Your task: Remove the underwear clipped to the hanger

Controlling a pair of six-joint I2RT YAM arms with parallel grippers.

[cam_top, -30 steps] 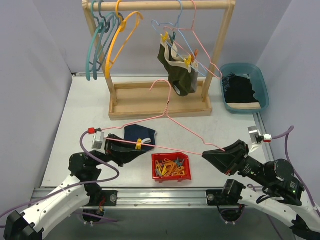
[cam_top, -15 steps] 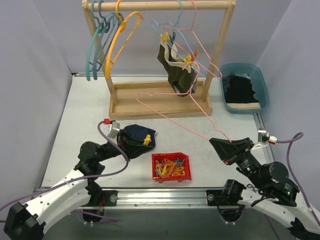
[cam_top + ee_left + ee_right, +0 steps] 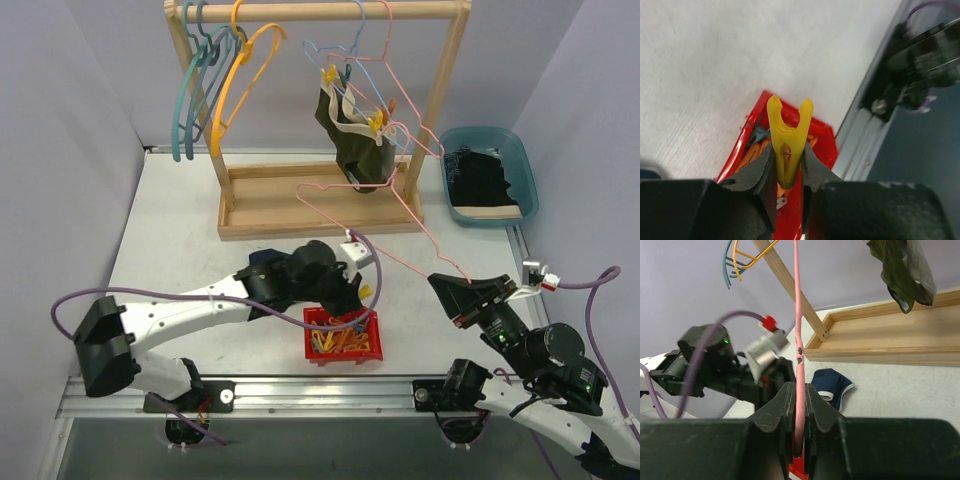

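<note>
Moved since the earlier frame: the left gripper (image 3: 356, 296) was carried from beside the navy underwear (image 3: 832, 385) across to the red tray (image 3: 343, 358), and the pink hanger (image 3: 420, 226) was swung a little by the right gripper (image 3: 799, 400).

Grip, left: pressed onto a yellow clip (image 3: 789, 134), which was held prongs-out just above the tray of clips.

Grip, right: pressed together on the wire of the pink hanger, which was held up off the table (image 3: 160, 230) with nothing seen clipped to it.

Task items: the navy underwear was laid flat on the table in front of the wooden rack (image 3: 320, 12). The olive underwear (image 3: 355, 140) was hung from a hanger on the rack, with yellow clips along its waistband.

Step judged: disposal of a removed clip.

Next move, judged: the left gripper is to be spread so that the clip is dropped inside the tray walls. After that, the empty pink hanger is to be put away.

Writing, brands and labels: none could be read.
</note>
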